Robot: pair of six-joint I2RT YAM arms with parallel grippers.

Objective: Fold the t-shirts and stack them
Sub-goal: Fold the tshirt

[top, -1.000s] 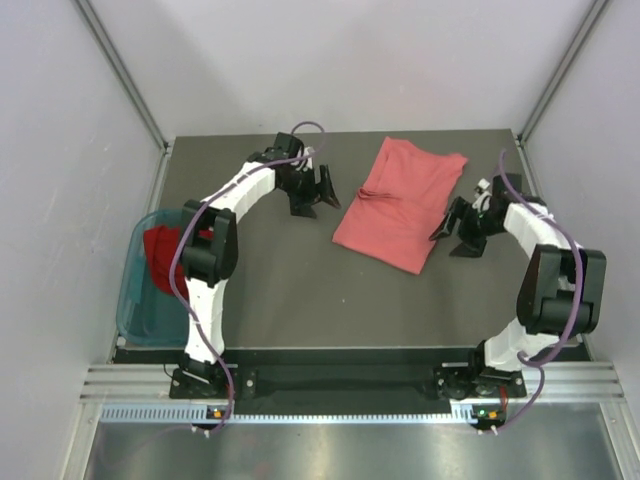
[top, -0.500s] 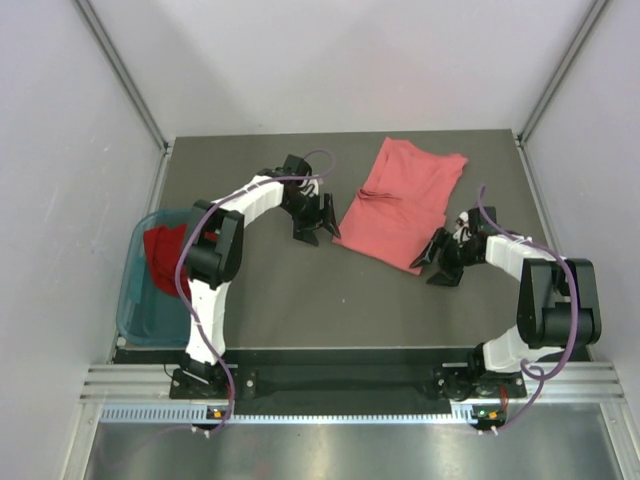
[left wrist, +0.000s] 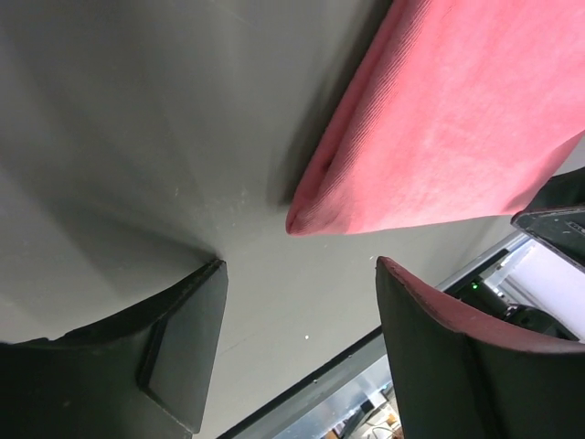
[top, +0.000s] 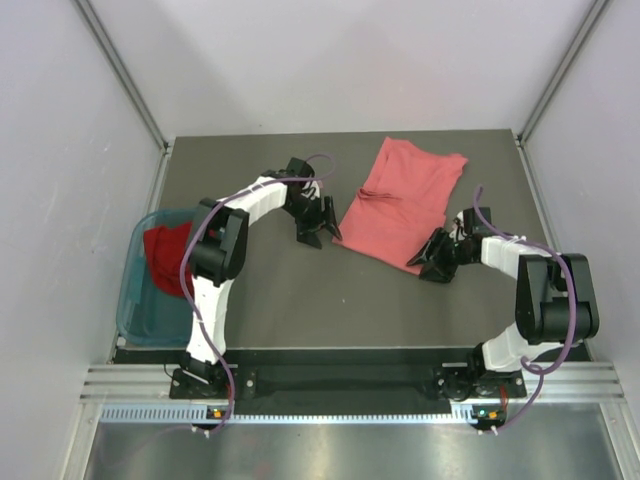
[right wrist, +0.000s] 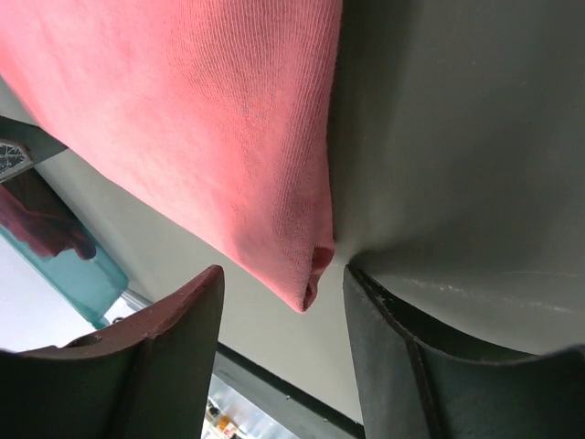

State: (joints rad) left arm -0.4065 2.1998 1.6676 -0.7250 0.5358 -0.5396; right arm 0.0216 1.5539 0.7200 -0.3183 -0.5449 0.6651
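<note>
The light salmon-pink t-shirt [top: 400, 200] lies partly folded on the dark table, right of centre. My left gripper [top: 322, 228] is open, low on the table, just short of the shirt's near left corner [left wrist: 306, 219]. My right gripper [top: 432, 262] is open at the shirt's near right corner [right wrist: 306, 283], which lies between its fingers without being pinched. The deep red t-shirt [top: 165, 255] lies bunched in the teal basket [top: 135, 300] at the left edge; it also shows far off in the right wrist view [right wrist: 41, 224].
The dark table [top: 290, 290] is bare in front of the pink shirt. Grey walls close in the back and both sides. The metal rail [top: 330, 385] with the arm bases runs along the near edge.
Both grippers have moved down and inward from beside the shirt to its two near corners. The right gripper has come nearer and leftward to the corner. The shirts have not moved.
</note>
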